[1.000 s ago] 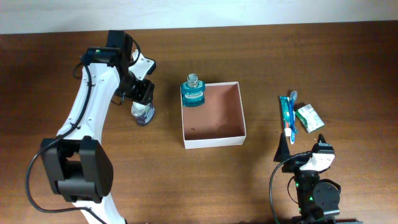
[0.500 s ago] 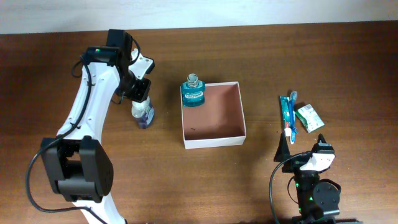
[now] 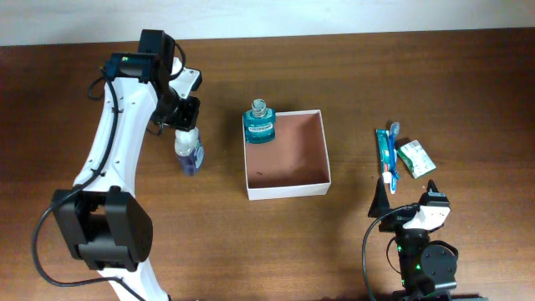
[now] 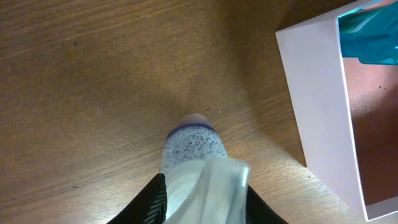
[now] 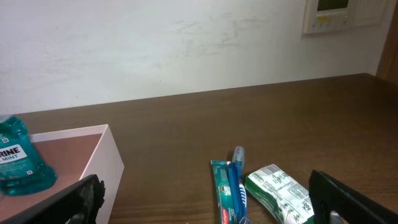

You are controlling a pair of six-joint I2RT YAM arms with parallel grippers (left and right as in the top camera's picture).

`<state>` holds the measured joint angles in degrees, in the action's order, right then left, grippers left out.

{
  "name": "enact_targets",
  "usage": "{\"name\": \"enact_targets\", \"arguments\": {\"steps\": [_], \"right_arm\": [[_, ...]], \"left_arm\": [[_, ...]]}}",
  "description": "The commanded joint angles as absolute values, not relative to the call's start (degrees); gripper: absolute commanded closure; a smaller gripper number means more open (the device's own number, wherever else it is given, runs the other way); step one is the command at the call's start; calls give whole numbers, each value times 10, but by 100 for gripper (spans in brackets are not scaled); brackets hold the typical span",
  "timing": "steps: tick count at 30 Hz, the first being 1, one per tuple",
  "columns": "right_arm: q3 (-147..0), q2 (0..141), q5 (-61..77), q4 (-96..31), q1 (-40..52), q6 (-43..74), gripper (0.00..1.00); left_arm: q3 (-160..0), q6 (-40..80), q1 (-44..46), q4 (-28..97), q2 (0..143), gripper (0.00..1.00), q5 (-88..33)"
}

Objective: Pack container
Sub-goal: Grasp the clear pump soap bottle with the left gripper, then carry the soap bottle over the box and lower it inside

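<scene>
Overhead view: The container (image 3: 288,191), a shallow square cardboard box with white walls and a reddish-brown floor, sits open side up at mid-table (image 3: 435,84), which is dark wood grain. Being square, it has no long axis; its sides run slightly skewed to the table edges. A teal mouthwash bottle (image 3: 259,124) stands in its far-left corner. The left gripper (image 3: 187,134) is to the left of the box, clamped on a small bottle (image 3: 191,152) with a purple end. The right gripper (image 3: 405,194) is at the near right edge, near a toothpaste tube (image 3: 384,155) and a green-white packet (image 3: 415,157).

Left wrist view: Black fingers (image 4: 152,202) grip the small bottle on both sides; its body is translucent and speckled, with a purple band. The box's white wall is to the right, apart from the bottle.

Right wrist view: The fingers stand wide apart, holding and touching nothing. The box lies ahead to the left, with the tube, a toothbrush (image 5: 237,180) and the packet ahead to the right.
</scene>
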<state>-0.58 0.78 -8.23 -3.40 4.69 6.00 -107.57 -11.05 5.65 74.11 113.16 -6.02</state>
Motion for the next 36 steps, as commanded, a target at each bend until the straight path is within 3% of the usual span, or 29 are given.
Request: {"name": "enact_targets", "arguments": {"steps": [1, 20, 36], "right_arm": [[-3, 2, -81, -39, 44, 60, 2], [-3, 2, -81, -39, 44, 60, 2], [-3, 2, -81, -39, 44, 60, 2]], "left_arm": [[-1095, -82, 63, 742, 1098, 75, -84], [-1094, 33, 198, 733, 928, 75, -71], [-1053, 229, 398, 651, 929, 78, 191]]}}
